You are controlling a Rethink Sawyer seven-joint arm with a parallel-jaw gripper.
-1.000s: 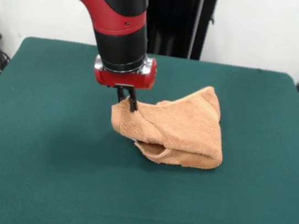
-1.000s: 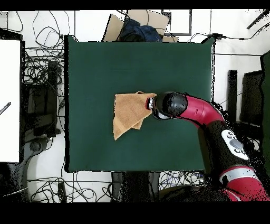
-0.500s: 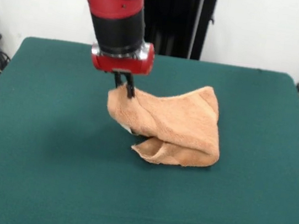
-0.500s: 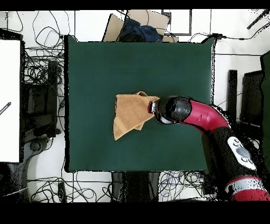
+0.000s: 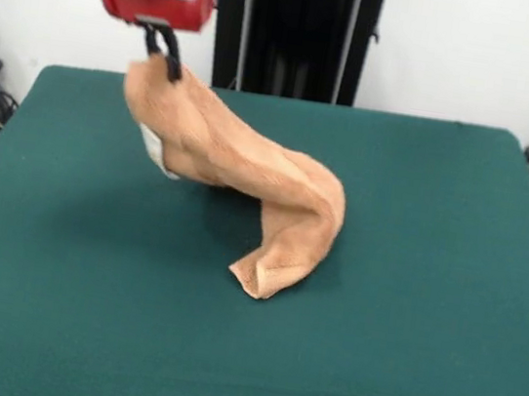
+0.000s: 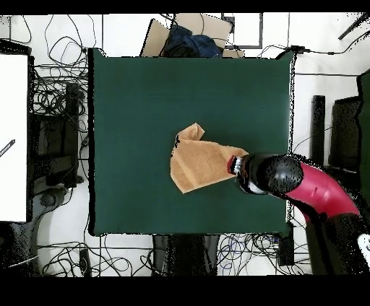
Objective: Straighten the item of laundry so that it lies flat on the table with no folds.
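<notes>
The item of laundry (image 5: 239, 170) is a peach-orange terry towel, one corner lifted high and the rest draped in a long fold down to the green table (image 5: 423, 329). Its lower end (image 5: 269, 273) rests on the felt. A small white label (image 5: 156, 151) hangs under the raised part. My gripper (image 5: 166, 61) is shut on the raised corner, at the upper left of the front view. From overhead, the towel (image 6: 202, 164) spreads left of the gripper (image 6: 235, 164), whose fingers are hidden under the arm's head.
Cables and black boxes (image 6: 54, 137) lie on the floor around the table. A cardboard box with dark cloth (image 6: 184, 40) sits beyond one table edge. A white surface (image 6: 13, 137) stands at the overhead view's left.
The gripper has risen and moved left and toward the far side in the front view, pulling the towel's corner up with it. The towel has stretched out and slid along the table.
</notes>
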